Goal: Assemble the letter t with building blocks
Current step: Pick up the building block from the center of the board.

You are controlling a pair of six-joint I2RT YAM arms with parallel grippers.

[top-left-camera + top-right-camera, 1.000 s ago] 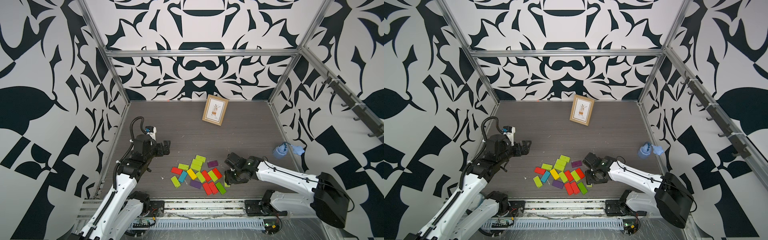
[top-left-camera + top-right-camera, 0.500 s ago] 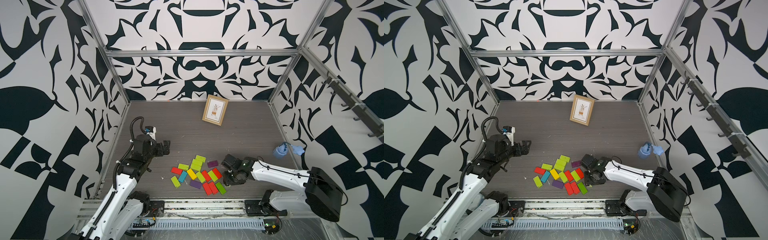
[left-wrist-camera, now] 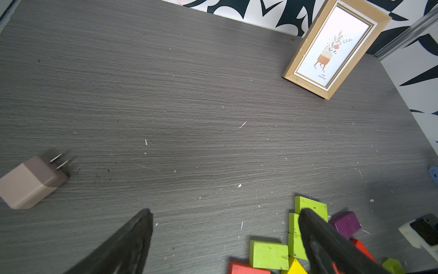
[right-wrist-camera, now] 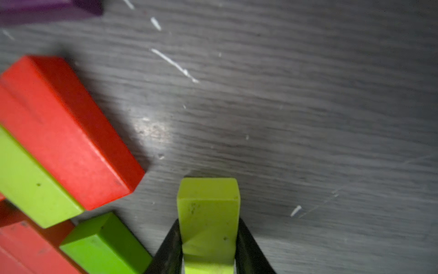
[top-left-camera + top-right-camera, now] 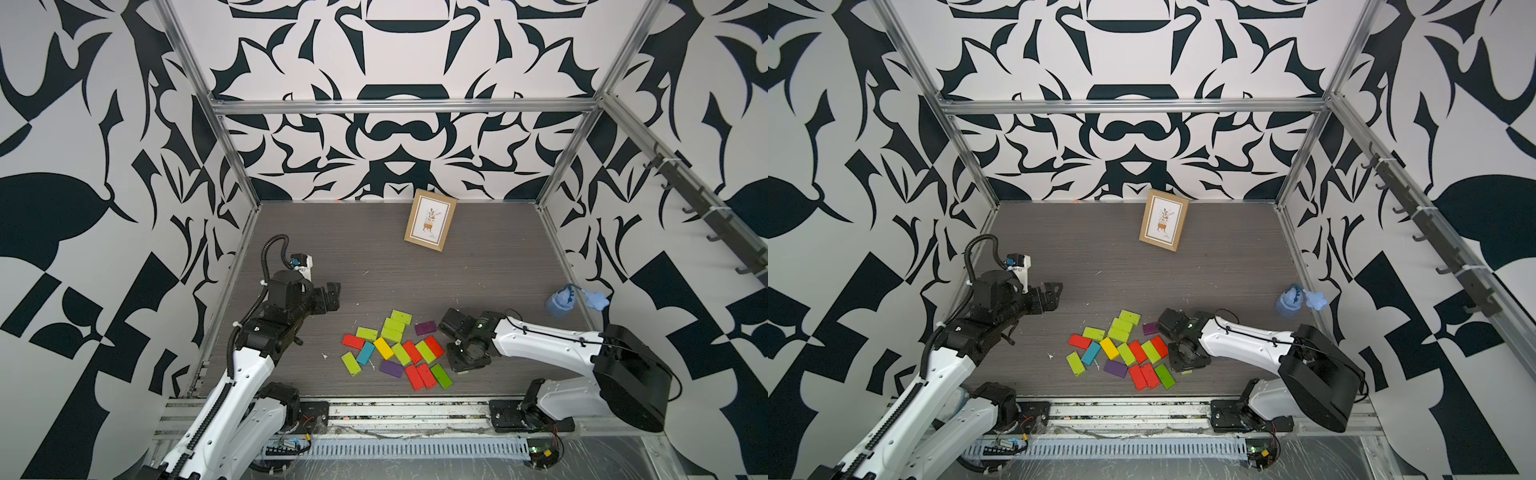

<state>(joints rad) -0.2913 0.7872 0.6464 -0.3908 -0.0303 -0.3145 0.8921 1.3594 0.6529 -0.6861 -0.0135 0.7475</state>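
The building blocks (image 5: 395, 349) lie flat in a loose pile at the front middle of the table in both top views: lime green, red, purple, yellow and blue (image 5: 1121, 353). My right gripper (image 4: 208, 221) points down at the pile's right edge (image 5: 463, 365), shut on a lime green block (image 4: 208, 206) that lies flat between the fingers. A red block (image 4: 66, 132) and other lime blocks lie just beside it. My left gripper (image 3: 226, 211) hangs open and empty to the left of the pile (image 5: 332, 297), above bare table.
A wooden picture frame (image 5: 430, 220) leans at the back middle. A blue watering can (image 5: 561, 301) stands by the right wall. A beige plug adapter (image 3: 30, 182) lies on the table near my left arm. Patterned walls enclose the table on three sides.
My right gripper has moved slightly down and closed its fingers on the lime green block. The left arm has not moved.
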